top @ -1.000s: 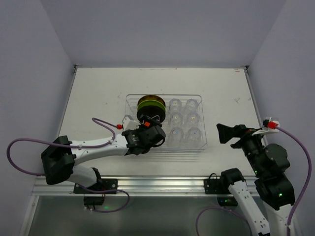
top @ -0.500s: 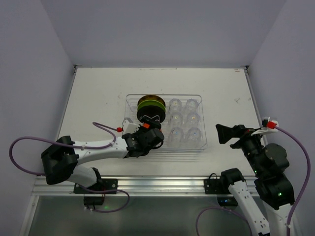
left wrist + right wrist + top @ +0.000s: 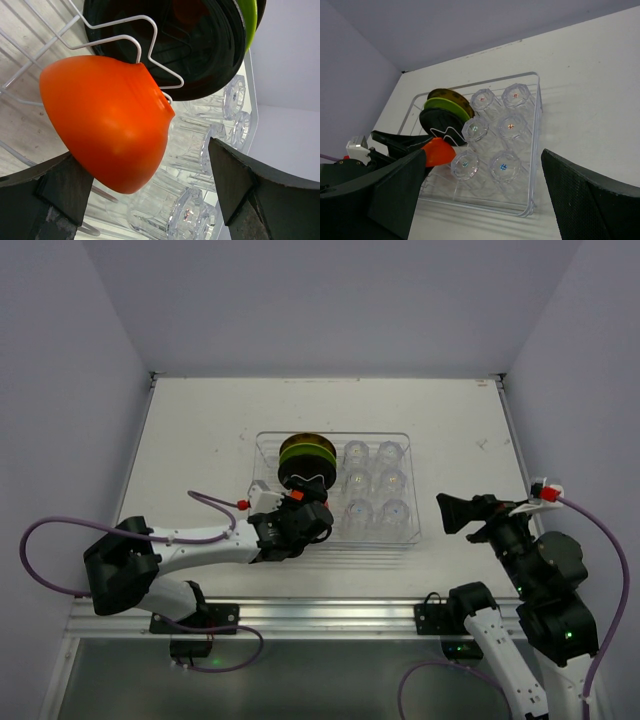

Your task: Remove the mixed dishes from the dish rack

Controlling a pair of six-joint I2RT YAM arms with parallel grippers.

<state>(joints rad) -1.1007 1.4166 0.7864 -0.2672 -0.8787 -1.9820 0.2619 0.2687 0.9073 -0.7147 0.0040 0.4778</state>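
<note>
The clear dish rack [image 3: 412, 532] sits mid-table and also shows in the right wrist view [image 3: 536, 131]. At its left end a black plate [image 3: 436, 123], a green plate [image 3: 445, 106] and the yellow plate with dark rim [image 3: 448, 95] stand upright in white wire slots. The orange bowl [image 3: 107, 122] leans on the wire in front of the black plate [image 3: 200, 45]. Several clear glass cups [image 3: 375, 485] stand upside down to the right. My left gripper [image 3: 142, 167] is open with its jaws either side of the bowl, the left finger [image 3: 55, 190] at its wall. My right gripper [image 3: 447, 512] is open and empty, right of the rack.
White walls close in the table on three sides. An aluminium rail [image 3: 330, 615] runs along the near edge by the arm bases. A purple cable [image 3: 210, 502] loops over the left arm.
My left gripper has shifted slightly nearer along the rack's front-left, still open around the bowl. My right gripper has edged a little to the left.
</note>
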